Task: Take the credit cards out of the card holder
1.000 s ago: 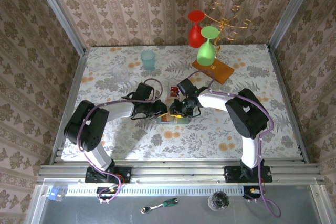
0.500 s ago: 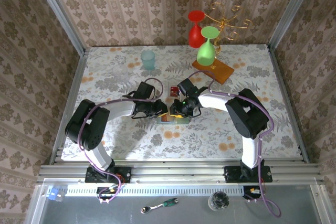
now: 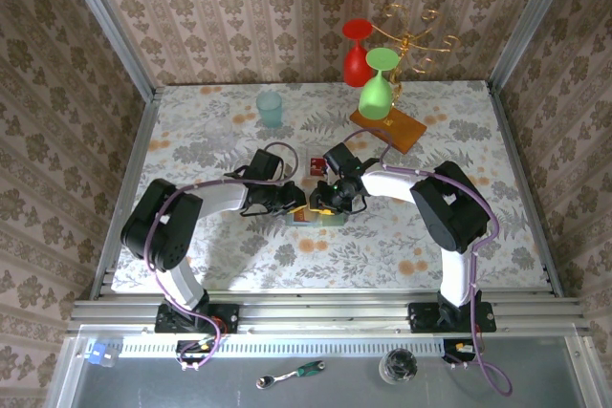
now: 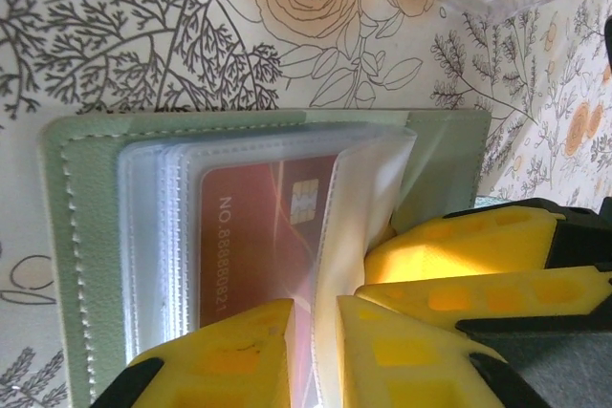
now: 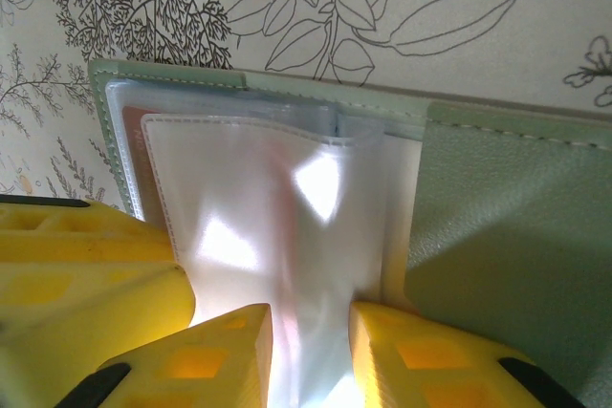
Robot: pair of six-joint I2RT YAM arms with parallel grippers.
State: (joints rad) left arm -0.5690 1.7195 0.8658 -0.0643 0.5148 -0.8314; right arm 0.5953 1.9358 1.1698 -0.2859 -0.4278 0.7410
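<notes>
The grey-green card holder (image 3: 316, 218) lies open on the flowered table, its cover (image 4: 81, 207) (image 5: 497, 226) flat and its clear sleeves fanned up. A red credit card (image 4: 249, 236) with a chip and a printed number sits inside one sleeve. My left gripper (image 3: 298, 202) (image 4: 316, 311) comes in from the left, its jaws nearly together on that card's edge and the sleeve over it. My right gripper (image 3: 326, 202) (image 5: 311, 320) meets it from the right and holds its fingers apart over a clear sleeve (image 5: 277, 226). Its yellow fingers (image 4: 459, 246) lie right beside my left ones. The blue card is hidden.
A small red flat piece (image 3: 316, 164) lies just behind the grippers. Further back stand a teal cup (image 3: 270, 108), a clear glass (image 3: 220, 133) and an orange-brown wooden slab (image 3: 387, 128) with a gold rack (image 3: 411, 31) holding a green glass (image 3: 376, 88) and a red glass (image 3: 357, 56).
The left arm's elbow has drifted slightly right. Both grippers stay at the card holder with their jaws as they were.
</notes>
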